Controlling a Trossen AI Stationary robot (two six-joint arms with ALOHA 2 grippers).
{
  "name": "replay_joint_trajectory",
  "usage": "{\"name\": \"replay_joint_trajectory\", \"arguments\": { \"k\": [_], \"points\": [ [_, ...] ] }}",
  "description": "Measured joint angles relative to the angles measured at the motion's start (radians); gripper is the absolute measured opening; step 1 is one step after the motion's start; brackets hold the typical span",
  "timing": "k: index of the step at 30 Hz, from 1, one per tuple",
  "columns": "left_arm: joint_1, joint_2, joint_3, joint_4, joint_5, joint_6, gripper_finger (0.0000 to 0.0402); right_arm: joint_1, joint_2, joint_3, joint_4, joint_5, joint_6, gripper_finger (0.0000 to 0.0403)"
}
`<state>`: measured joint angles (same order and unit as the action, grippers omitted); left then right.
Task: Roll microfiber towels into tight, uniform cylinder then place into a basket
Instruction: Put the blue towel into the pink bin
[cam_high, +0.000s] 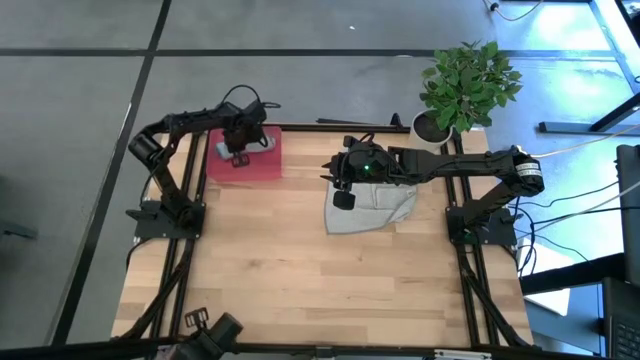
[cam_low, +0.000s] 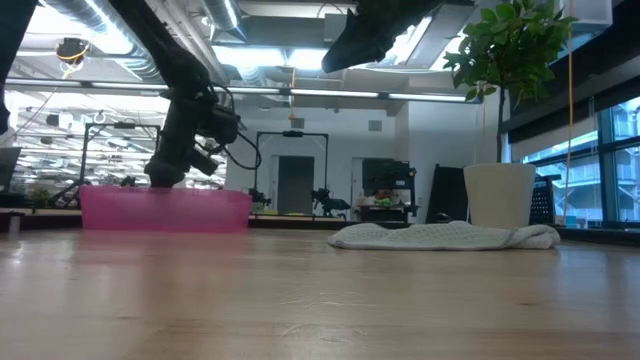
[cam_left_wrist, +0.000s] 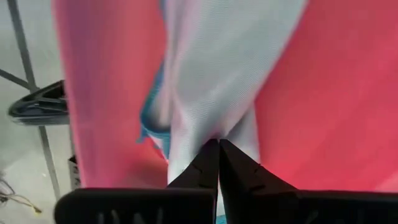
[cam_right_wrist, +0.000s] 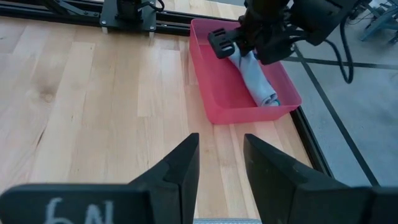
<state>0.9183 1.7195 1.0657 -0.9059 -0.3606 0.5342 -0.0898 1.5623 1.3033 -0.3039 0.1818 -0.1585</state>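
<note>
The pale blue towel (cam_right_wrist: 258, 84) lies rolled up inside the red tray (cam_high: 262, 168) at the table's far left; the tray also shows in the low view (cam_low: 165, 210). My left gripper (cam_high: 238, 157) reaches down into the tray and is shut on the roll (cam_left_wrist: 217, 74). The grey towel (cam_high: 372, 208) lies flat and rumpled on the table at the centre right, low and spread out (cam_low: 440, 237). My right gripper (cam_high: 344, 198) hangs open and empty well above the grey towel's left edge, its fingers apart (cam_right_wrist: 221, 158). My left gripper pinches a small pucker of the pale blue towel's top surface (cam_left_wrist: 214, 127) between its two shut fingertips. The fingers come from above, pointing down into the tray. The roll lies on the tray's floor, and its creases run together at the fingertips.
A white pot with a green plant (cam_high: 440, 122) stands at the table's far right corner, behind the grey towel (cam_low: 500, 195). Bare wooden tabletop (cam_high: 320, 290) spreads over the near half. Black frame rails run along both side edges.
</note>
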Motion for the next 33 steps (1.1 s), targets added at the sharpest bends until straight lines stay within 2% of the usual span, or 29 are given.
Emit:
{"name": "replay_joint_trajectory", "arguments": {
  "k": [8,20,33],
  "points": [
    [0.043,0.0,0.0,0.104,0.01,0.061,0.0,0.0,0.0,0.0,0.0,0.0,0.0,0.0126],
    [0.068,0.0,0.0,0.115,0.028,0.077,0.0,0.0,0.0,0.0,-0.001,0.0,0.0,0.0126],
    [0.042,0.001,0.128,0.039,0.005,0.039,0.0,0.0,0.0,0.0,0.0,0.0,-0.002,0.0127]
  ]
}}
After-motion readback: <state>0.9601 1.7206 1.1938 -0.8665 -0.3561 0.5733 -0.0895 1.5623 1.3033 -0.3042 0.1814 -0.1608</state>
